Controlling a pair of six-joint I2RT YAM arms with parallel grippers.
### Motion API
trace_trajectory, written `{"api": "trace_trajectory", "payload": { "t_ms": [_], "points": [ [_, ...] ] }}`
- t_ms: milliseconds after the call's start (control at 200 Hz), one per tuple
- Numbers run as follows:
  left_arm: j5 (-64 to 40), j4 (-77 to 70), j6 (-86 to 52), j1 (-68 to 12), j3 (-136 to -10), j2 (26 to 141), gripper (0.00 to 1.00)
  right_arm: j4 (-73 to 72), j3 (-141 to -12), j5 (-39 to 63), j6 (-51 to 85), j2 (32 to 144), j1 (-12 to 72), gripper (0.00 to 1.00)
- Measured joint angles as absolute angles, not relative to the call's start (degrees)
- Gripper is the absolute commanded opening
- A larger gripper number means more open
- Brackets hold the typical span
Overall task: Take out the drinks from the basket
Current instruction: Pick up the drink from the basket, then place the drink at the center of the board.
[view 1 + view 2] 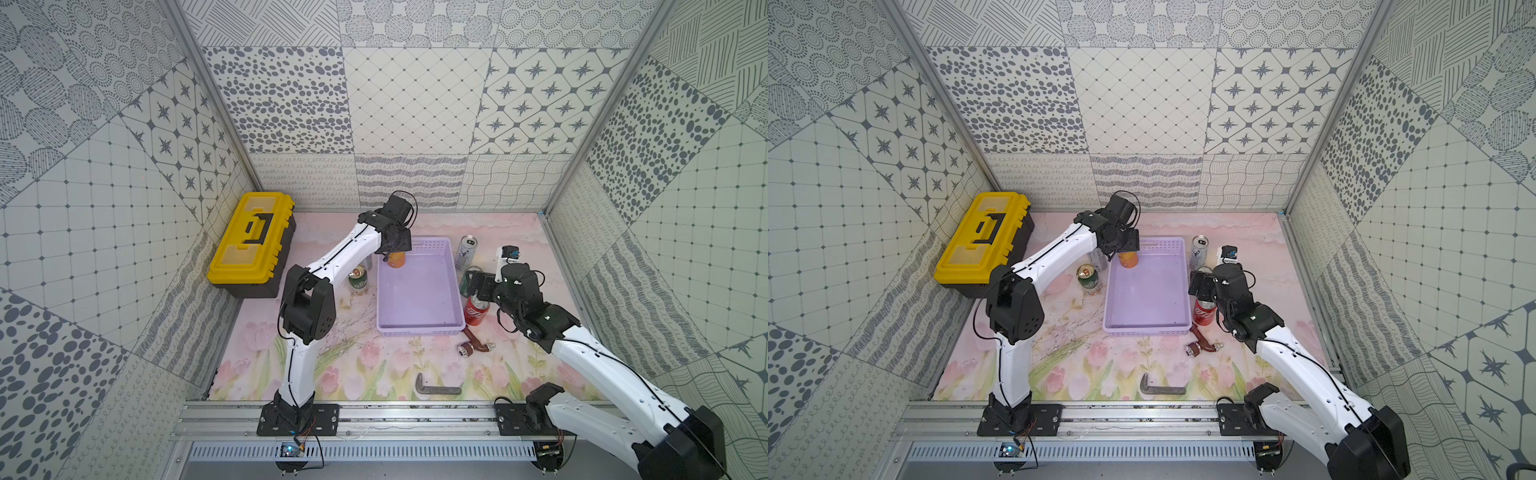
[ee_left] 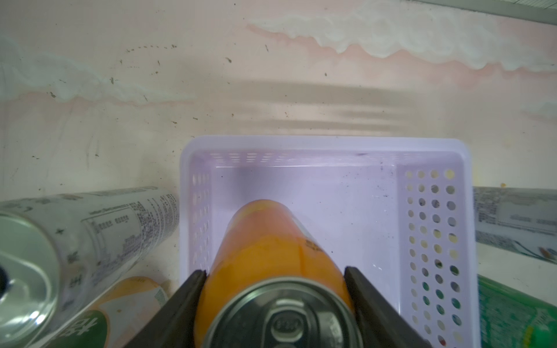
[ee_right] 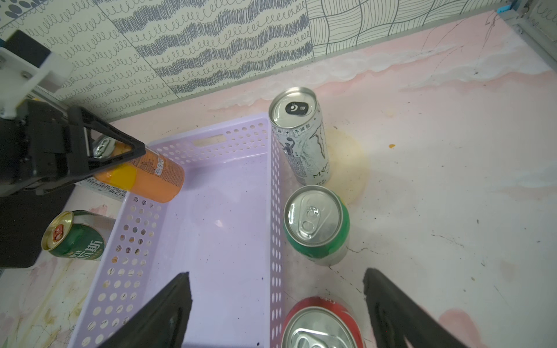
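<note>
While the left hand (image 2: 275, 272) grips the orange can (image 2: 271, 241) (the last one) over the basket (image 1: 420, 331), the right hand (image 3: 277, 272) is wide, empty.

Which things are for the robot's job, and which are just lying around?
Job: lavender basket; orange can; red can; bright green can; dark green can; right silver-white can; left silver-white can.
Lying about: yellow toolbox; grey L-shaped bracket; brown Y-shaped piece.

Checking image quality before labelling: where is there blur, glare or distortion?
Left wrist view: hazy; orange can soft up close, striped shadow beyond the basket. Right wrist view: white can sharp. In both top views: even light, walls splay.
</note>
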State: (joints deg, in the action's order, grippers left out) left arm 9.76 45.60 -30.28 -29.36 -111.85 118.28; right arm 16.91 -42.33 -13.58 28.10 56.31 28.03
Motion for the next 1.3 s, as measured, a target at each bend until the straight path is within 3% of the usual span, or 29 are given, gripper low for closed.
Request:
{"api": "trace_trajectory", "payload": {
  "t_ms": [845,1296],
  "points": [
    [12.67,46.11,-33.19,-35.90,-76.66,77.56,0.62,15.92,-42.33,-13.15,28.16,56.86,27.99,0.93],
    [17.82,50.48,-37.82,-36.38,-64.71,64.07,0.62,15.40,-42.33,-12.93,28.32,57.17,27.99,0.93]
  ]
}}
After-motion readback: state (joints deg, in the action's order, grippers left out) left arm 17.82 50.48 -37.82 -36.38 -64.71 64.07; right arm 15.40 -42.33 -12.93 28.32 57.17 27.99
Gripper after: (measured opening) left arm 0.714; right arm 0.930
